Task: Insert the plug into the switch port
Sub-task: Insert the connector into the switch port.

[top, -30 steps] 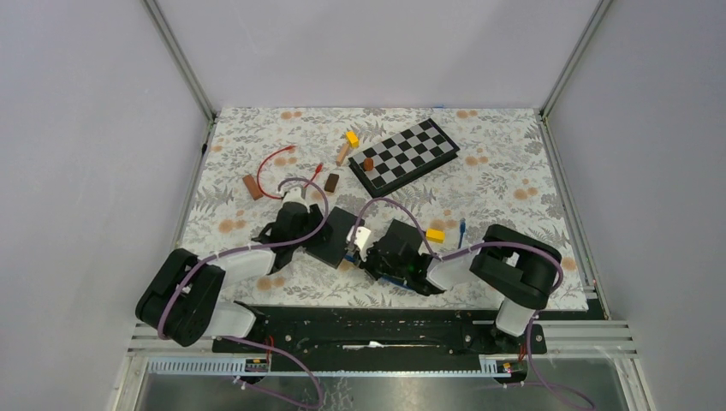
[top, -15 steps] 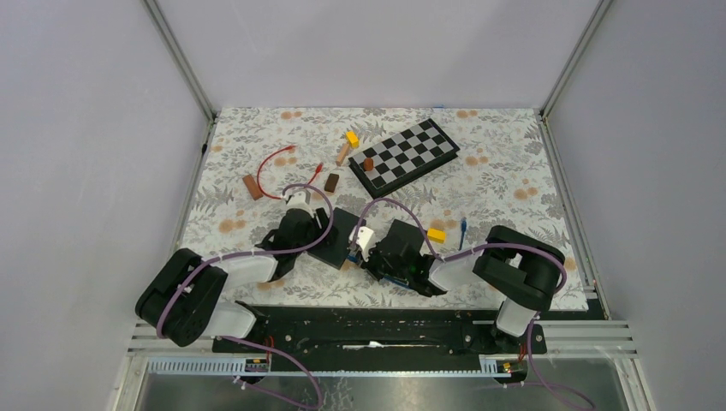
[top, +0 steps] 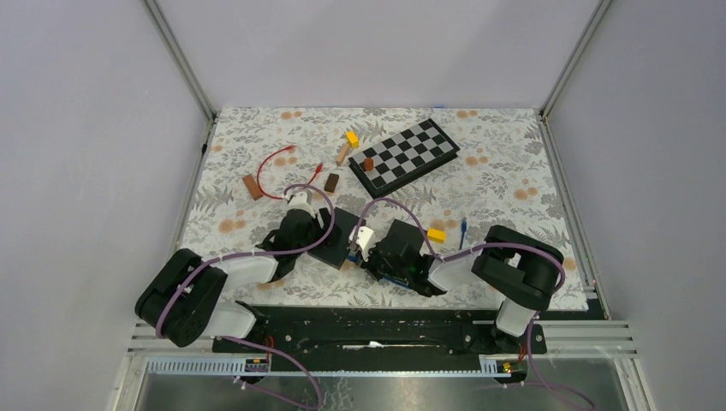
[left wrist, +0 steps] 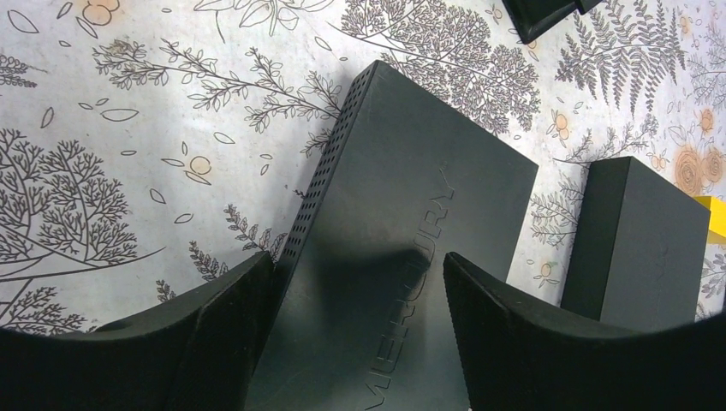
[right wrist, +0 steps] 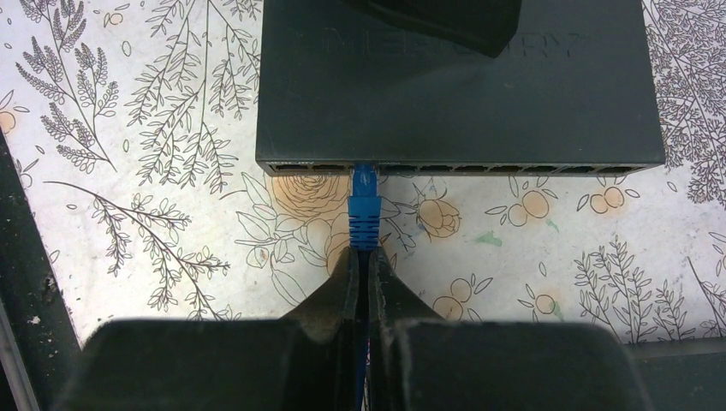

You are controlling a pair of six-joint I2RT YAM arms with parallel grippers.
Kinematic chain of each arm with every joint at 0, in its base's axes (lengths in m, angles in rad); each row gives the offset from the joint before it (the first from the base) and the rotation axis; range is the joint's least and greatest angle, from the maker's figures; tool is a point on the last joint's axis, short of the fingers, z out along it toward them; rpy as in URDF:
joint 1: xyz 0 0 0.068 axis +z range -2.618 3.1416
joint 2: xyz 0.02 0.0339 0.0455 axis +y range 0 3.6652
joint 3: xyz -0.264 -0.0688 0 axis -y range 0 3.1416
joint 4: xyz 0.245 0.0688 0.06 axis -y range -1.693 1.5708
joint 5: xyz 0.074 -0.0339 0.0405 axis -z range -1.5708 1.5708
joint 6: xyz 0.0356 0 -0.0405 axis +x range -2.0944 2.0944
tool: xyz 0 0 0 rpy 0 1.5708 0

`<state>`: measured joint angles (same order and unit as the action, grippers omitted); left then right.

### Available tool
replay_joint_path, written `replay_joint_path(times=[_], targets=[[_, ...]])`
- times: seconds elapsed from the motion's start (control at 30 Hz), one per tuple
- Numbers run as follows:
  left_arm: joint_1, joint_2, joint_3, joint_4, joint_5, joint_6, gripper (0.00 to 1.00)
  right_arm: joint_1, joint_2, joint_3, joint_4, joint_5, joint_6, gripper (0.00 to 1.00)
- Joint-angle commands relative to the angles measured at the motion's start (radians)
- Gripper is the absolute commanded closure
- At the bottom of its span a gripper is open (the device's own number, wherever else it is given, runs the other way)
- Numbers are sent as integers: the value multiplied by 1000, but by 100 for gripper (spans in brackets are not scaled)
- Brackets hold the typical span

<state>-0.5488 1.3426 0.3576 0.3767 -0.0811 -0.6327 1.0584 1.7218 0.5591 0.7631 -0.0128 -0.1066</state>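
Spreading wider, left claw (left wrist: 358, 259) hovers above switch (left wrist: 411, 171); right claw (right wrist: 364, 255) pinches plug (right wrist: 364, 205).

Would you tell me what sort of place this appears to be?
Probably a robotics lab test cell: plain white panels in an aluminium frame enclose a floral-covered table, with practice props like a chessboard and network switch.

Black-white arms (top: 244, 261); looping purple cables (top: 383, 199); matte black fingers (left wrist: 531, 342).

Flat black network switch (right wrist: 556, 103) near the table's (right wrist: 128, 171) near edge; blue plug (right wrist: 364, 205), tip in one port.
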Motion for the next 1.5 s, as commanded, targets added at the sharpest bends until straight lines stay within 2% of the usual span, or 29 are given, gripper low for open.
replay_joint_path(times=[0.0, 0.33, 0.57, 1.1, 1.47], targets=[[-54, 20, -27, -129, 195, -76, 24, 6, 27, 69, 150, 16, 13, 100], [-54, -3, -41, -110, 176, -128, 20, 6, 36, 73, 150, -13, 17, 100], [-54, 24, -12, -147, 210, -41, 17, 5, 42, 77, 150, -13, 19, 100], [-53, -55, -100, -43, 205, -73, 18, 7, 41, 75, 151, -1, 15, 100], [-54, -41, -80, -54, 210, -74, 11, 5, 35, 72, 151, 0, 19, 100]])
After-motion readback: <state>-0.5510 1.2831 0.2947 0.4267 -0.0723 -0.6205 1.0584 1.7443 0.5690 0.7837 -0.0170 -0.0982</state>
